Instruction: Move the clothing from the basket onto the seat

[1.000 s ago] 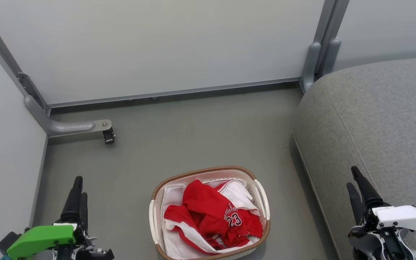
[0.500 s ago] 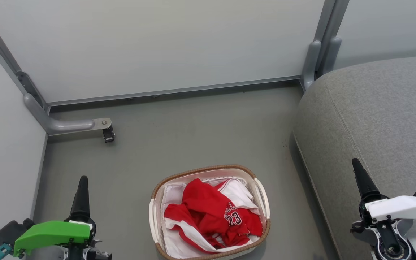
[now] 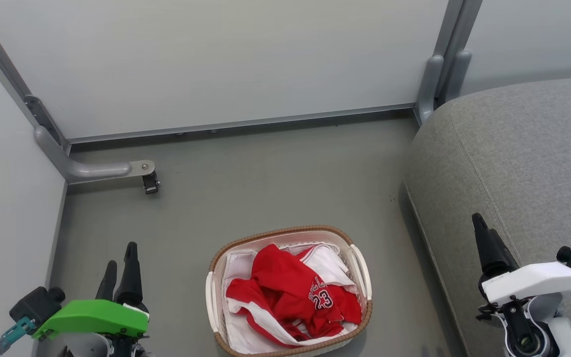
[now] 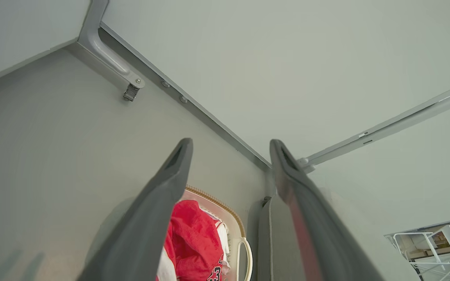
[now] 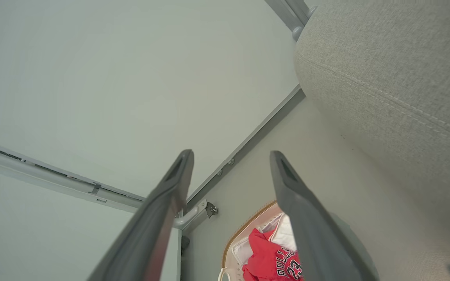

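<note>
at the lower left of the head view, the left gripper is seen with its two dark fingers spread wide and nothing held between them. it is placed well apart from the basket. in the middle, one oval perforated basket with a brown woven rim is set on the grey floor. the red number 23 jersey is crumpled inside it, on one white liner. whether one garment or more is bundled there cannot be told. to the right, one light grey seat cushion is seen, with no clothing laid on it. before its near edge the right gripper is held, likewise wide and empty. two grippers are counted in all. the task is judged to be at its start, as no reach has yet been made. next, a gripper is to be lowered into the basket and closed on a raised fold of the jersey, with the liner left behind.
</note>
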